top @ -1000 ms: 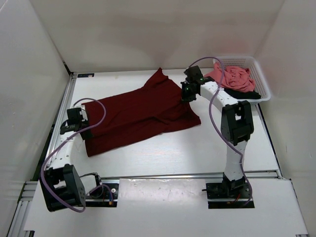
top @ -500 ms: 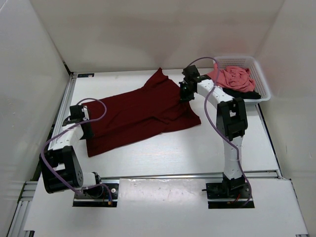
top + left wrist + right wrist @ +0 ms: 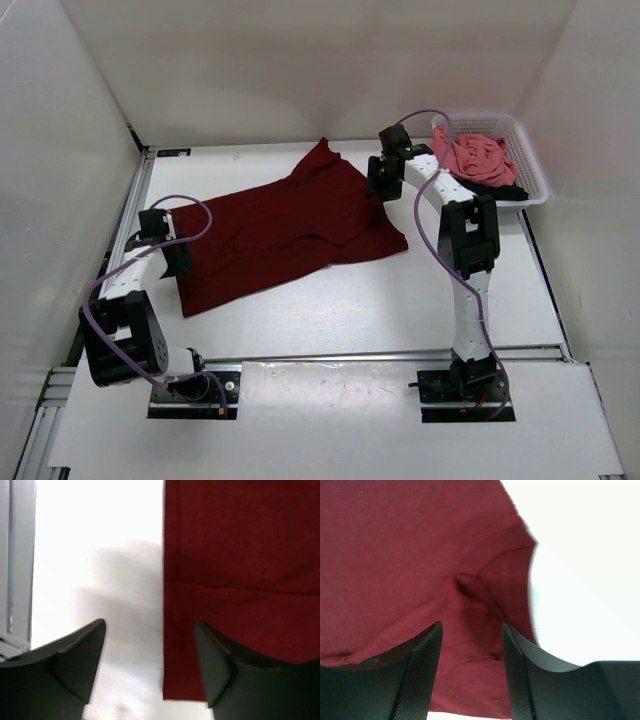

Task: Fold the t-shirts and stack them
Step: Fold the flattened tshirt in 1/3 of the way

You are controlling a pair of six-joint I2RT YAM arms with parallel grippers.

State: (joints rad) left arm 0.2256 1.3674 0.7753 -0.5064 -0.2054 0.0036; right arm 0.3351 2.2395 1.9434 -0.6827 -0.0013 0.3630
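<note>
A dark maroon cloth t-shirt lies spread open across the middle of the white bench, not yet folded, with only a small rumple at its right side. A salmon pink cloth t-shirt sits bunched in the white plastic mesh basket at the far right, on top of a black cloth t-shirt that barely shows.

The left tool hangs released over the maroon shirt's left edge, one finger above bare bench and the other above cloth. The right tool is also spread wide and grasps nothing, poised over the creased right side of the shirt.

By my reading the task has barely begun. No shirt is folded, nothing is stacked, and two shirts are yet to come out of the basket.
</note>
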